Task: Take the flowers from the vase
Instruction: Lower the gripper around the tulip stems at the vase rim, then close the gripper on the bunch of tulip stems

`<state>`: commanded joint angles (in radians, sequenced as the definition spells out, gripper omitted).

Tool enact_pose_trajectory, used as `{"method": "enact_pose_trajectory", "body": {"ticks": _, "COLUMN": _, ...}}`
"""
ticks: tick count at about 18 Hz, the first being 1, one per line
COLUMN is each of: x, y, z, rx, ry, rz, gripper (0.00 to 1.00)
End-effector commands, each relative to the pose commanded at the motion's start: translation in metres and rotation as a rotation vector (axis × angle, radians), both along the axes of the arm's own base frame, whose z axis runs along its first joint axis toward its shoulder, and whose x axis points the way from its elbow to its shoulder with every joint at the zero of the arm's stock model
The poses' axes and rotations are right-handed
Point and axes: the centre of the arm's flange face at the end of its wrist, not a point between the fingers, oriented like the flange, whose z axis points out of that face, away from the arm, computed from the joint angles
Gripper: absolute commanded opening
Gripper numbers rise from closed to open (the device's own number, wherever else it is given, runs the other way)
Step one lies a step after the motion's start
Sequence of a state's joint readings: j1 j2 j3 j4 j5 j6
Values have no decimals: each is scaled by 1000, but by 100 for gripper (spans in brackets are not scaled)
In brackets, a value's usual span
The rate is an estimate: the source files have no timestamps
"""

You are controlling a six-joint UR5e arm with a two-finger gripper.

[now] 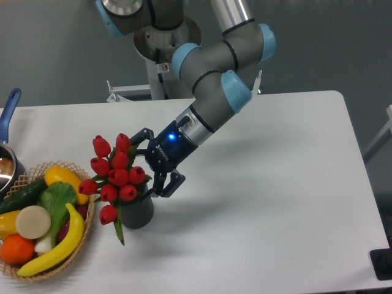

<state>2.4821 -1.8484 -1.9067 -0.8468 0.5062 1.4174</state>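
The flowers [116,174], a tied bunch of red tulip buds with green leaves, stand in the small dark grey vase [138,212] on the white table, left of centre. One bud and a leaf droop over the vase's left side. My gripper [150,164] is at the right side of the bunch, just above the vase mouth. It is open, with one finger [142,134] behind the buds and the other finger [169,185] in front, near the vase rim. The stems inside the vase are hidden.
A wicker basket [86,236] with a banana, orange, cucumber and other produce stands at the front left, close to the vase. A metal pot with a blue handle [10,105] is at the left edge. The arm reaches in from the back.
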Motion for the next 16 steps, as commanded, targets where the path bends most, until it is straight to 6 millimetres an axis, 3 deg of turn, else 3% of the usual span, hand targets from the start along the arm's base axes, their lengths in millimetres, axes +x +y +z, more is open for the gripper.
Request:
{"method": "enact_pose_trajectory", "body": {"ticks": 7, "x": 0, "y": 5, "z": 0, "rx": -16, "ry": -24, "rz": 11, "gripper": 100}}
{"method": "enact_pose_trajectory", "body": {"ticks": 9, "x": 0, "y": 5, "z": 2, "rx": -14, "ry": -22, "rz": 11, "gripper": 91}}
{"method": "enact_pose_trajectory", "body": {"ticks": 14, "x": -1, "y": 4, "z": 3, "rx": -13, "ry": -21, "rz": 14, "gripper": 53}}
{"method": "enact_pose_trajectory", "body": {"ticks": 16, "x": -2, "y": 4, "z": 2, "rx": -15, "ry": -23, "rz": 16, "gripper": 45}}
